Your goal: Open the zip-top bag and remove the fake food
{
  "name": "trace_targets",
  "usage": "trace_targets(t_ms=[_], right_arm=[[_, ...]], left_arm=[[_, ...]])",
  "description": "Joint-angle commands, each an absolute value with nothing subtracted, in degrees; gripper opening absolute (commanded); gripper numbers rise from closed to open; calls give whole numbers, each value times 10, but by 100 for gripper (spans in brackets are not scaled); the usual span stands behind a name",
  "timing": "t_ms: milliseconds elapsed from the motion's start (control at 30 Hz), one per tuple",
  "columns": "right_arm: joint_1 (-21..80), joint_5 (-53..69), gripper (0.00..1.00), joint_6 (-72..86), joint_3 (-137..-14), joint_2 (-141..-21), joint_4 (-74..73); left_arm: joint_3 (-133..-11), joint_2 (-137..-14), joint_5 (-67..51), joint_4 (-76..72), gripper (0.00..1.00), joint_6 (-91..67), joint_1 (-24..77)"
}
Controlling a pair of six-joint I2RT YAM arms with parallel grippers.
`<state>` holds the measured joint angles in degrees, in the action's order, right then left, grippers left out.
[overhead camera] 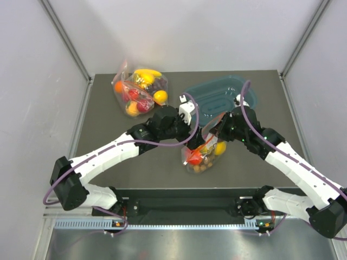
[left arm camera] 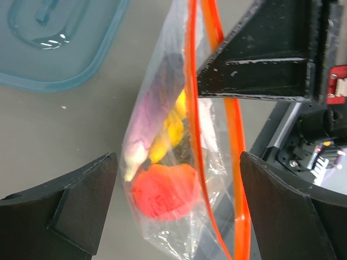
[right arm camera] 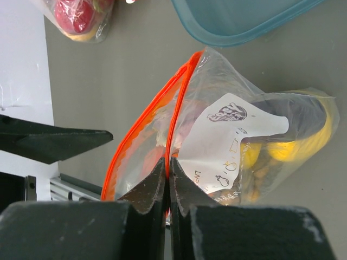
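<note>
The zip-top bag hangs near the table's front edge, its mouth parted: the two red-orange strips stand apart. My right gripper is shut on one strip of the bag's mouth. The fake food shows through the plastic: a red tomato, yellow pieces and a purple eggplant. My left gripper is open, with one finger on each side of the bag and its strips. The right-hand finger is close beside the outer strip; I cannot tell whether they touch.
A teal tray lies at the back right, just behind the grippers. A second clear bag with a banana and an orange sits at the back left. Both arms meet over the table's front middle.
</note>
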<state>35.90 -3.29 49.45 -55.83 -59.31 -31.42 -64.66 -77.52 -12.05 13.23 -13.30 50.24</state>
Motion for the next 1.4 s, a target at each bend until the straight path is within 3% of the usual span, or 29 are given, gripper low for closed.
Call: trace_targets(t_ms=[0,133,367,400,467,500,633,867,1367], right_arm=[[367,-23,0,481,-556,-577,-304],[367,-13,0,475,-554,-573,-307],[367,-3,0,467,-553,-564,-316],[367,-2,0,463,-555,-564,-318],[367,16,0,455,-562,-567,-324],[367,20,0,451,-565,-568,-327],[367,37,0,428,-589,-582,-345],[367,47,0,394,-661,-609,-407],[367,18,0,382,-675,-644,-455]], left_arm=[[-671,-775,-99,93,98,-121,501],[-659,-776,-91,82,88,-131,499],[-660,-800,-104,77,54,-148,497],[-661,-803,-108,77,43,-149,497],[-664,-811,-116,79,33,-148,497],[-665,-814,-118,81,22,-146,497],[-677,-814,-90,127,0,-134,497],[-686,-740,15,263,0,-98,480],[-734,-642,8,424,0,-158,475]])
